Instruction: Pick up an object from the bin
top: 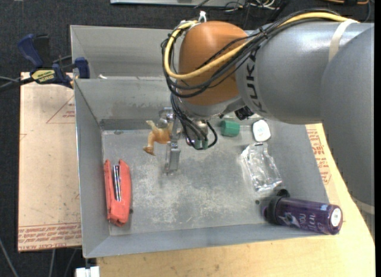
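My gripper (pixel 172 161) hangs below the arm's orange cover, over the middle of the bin and nearer its back wall, with its tip close to the floor. A small tan toy figure (pixel 155 136) lies just left of it and a little behind, close beside the gripper. I cannot tell whether the two touch. Nothing shows in the gripper's grasp.
A red flat tool with a dark clip (pixel 117 191) lies along the left wall. A clear plastic piece (pixel 260 167) and a purple cylinder (pixel 303 215) lie at the right. A green piece (pixel 230 128) and a white piece (pixel 261 131) sit at the back right.
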{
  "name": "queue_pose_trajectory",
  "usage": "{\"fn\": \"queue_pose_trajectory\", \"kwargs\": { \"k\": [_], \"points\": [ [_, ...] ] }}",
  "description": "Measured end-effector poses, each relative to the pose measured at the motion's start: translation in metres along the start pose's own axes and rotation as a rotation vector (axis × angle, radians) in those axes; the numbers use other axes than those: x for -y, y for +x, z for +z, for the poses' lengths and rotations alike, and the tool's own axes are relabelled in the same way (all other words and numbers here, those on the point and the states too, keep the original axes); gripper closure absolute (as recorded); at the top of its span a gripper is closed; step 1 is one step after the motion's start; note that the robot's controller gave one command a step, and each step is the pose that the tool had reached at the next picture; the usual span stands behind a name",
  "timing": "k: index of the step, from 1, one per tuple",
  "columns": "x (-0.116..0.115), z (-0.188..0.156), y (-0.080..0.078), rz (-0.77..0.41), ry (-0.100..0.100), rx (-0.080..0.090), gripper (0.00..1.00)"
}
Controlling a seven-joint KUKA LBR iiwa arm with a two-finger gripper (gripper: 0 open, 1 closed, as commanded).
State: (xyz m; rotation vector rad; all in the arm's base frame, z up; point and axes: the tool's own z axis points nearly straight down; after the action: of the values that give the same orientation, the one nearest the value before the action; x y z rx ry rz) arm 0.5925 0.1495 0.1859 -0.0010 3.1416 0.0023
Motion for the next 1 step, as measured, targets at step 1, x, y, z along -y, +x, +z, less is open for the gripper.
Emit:
{"fn": "queue_pose_trajectory", "kwargs": {
  "k": [1],
  "points": [
    [-0.0356, 0.0352, -0.0061, -0.317, -0.001, 0.001, 0.00]
  ]
}}
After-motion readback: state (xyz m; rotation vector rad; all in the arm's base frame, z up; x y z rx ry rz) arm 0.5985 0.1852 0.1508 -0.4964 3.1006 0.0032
